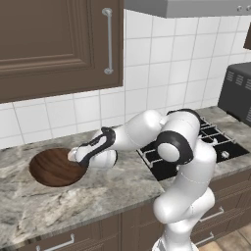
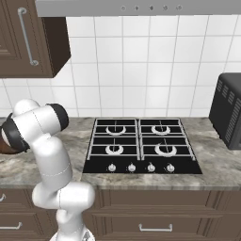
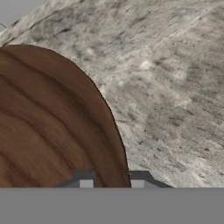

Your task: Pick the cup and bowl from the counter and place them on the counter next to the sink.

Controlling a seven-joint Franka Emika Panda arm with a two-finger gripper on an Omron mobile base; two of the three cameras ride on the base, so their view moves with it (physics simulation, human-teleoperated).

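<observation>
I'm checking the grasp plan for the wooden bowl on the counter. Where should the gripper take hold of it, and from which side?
Probably by the thin rim, from above. The bowl is wide and shallow, too broad to span, so one finger inside the wall and one outside suits it. The gripper already straddles the rim nearest the stovetop, the side closest to the arm.

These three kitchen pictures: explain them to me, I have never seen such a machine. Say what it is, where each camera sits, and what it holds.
The machine is a white robot arm on a drivable base. Two cameras ride behind it, left and right; the third looks along its hand. On the stone counter beside the black stovetop lies a wide wooden bowl. The gripper straddles the bowl's rim, one tip inside, one outside; whether it grips yet is unclear.
</observation>
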